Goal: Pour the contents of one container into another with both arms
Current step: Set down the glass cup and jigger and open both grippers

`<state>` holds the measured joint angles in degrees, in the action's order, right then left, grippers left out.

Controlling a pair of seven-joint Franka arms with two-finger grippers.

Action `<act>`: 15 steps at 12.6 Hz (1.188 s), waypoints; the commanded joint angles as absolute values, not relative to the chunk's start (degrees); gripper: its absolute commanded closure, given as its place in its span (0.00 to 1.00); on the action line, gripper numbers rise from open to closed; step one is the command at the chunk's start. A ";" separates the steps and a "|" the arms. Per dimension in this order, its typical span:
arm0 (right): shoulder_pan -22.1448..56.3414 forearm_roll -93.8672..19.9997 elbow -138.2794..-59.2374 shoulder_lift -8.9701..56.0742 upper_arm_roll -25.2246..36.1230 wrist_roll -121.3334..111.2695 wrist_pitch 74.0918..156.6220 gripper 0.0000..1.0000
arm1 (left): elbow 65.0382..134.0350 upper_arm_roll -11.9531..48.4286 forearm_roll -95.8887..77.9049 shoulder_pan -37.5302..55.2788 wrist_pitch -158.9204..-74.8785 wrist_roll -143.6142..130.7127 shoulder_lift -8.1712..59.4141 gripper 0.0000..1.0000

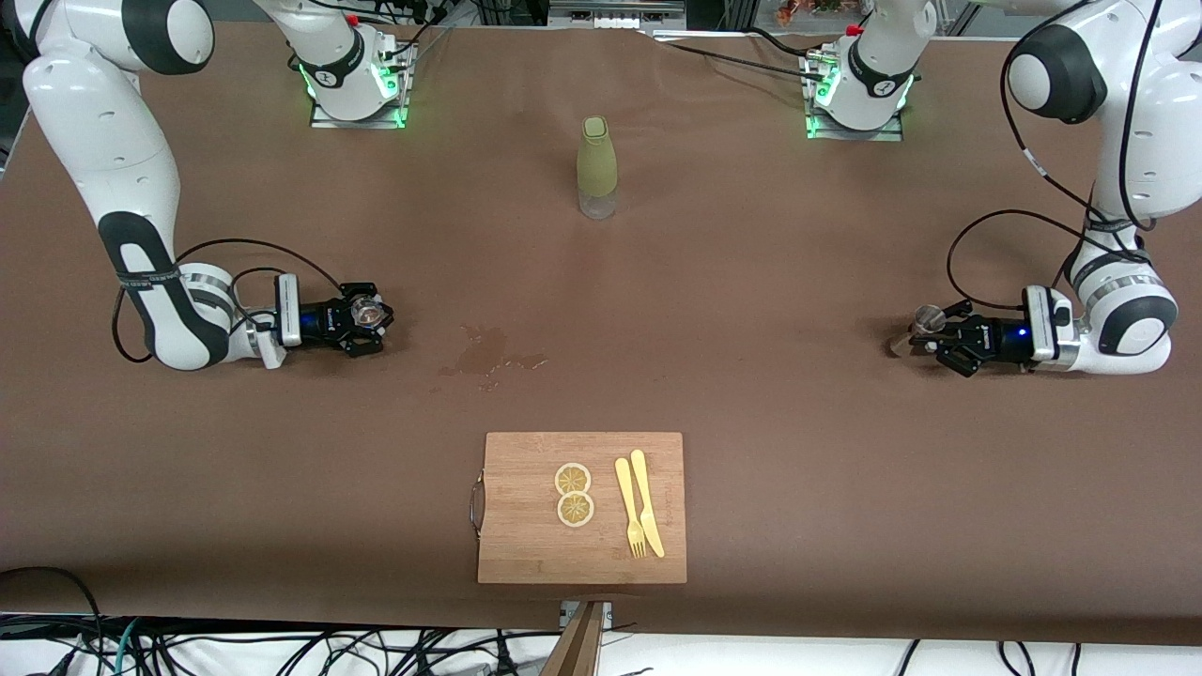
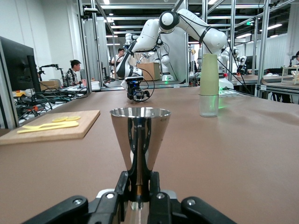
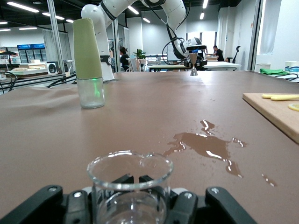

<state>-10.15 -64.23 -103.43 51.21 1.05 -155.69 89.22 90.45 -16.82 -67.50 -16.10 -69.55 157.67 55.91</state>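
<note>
My left gripper (image 1: 932, 340) is low over the table at the left arm's end, shut on the narrow waist of a steel cone-shaped jigger (image 1: 927, 319) that stands upright. In the left wrist view the jigger (image 2: 140, 128) rises just ahead of the black fingers (image 2: 122, 184). At the right arm's end, my right gripper (image 1: 364, 324) is shut on a clear glass beaker (image 1: 367, 308). The beaker (image 3: 130, 169) holds some clear liquid in the right wrist view, with the black fingers (image 3: 184, 205) on either side of it.
A green-sleeved bottle (image 1: 597, 169) stands mid-table toward the arms' bases. A wet spill (image 1: 488, 353) lies between the grippers, closer to the right one. Nearer the front camera, a wooden cutting board (image 1: 526, 545) carries two lemon slices (image 1: 574, 494) and a yellow fork and knife (image 1: 640, 507).
</note>
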 commanded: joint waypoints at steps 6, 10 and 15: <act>-10.37 -64.25 -101.51 53.61 2.90 -158.65 87.80 0.00 | 90.44 -22.24 -64.25 -17.14 -64.42 173.50 60.64 1.00; -10.37 -63.11 -103.96 50.64 6.58 -157.51 87.98 0.00 | 90.09 -22.32 -64.07 -17.05 -65.04 173.15 62.14 0.00; -10.20 -56.27 -108.70 39.14 13.00 -151.11 92.01 0.01 | 81.59 -23.55 -56.01 -17.05 -65.48 150.08 61.00 0.00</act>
